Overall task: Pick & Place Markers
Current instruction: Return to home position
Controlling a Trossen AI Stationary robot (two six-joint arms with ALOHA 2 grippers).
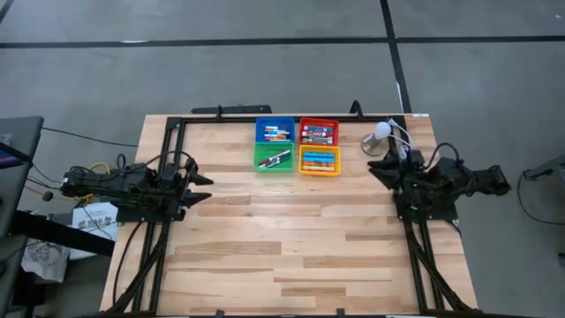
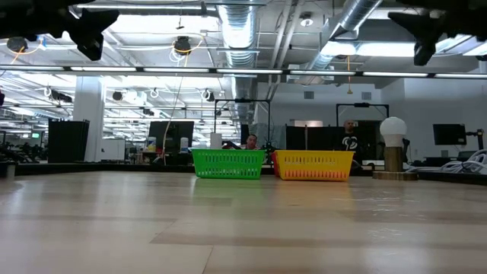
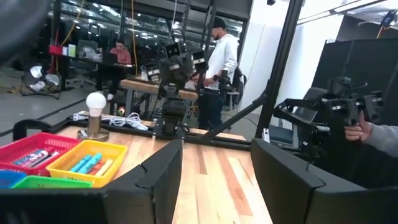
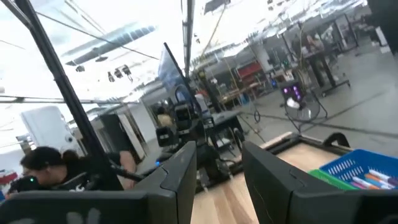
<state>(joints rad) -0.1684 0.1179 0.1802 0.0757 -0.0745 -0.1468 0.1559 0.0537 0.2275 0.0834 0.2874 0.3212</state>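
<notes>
Gaping at opposite table edges, left gripper and right gripper sit apart from binned markers

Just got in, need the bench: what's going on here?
Nothing is being handled right now. The markers lie in the four bins near the table's far edge; none shows on the bare wood. The left end effector and right end effector sit open and empty at the table's sides.
</notes>
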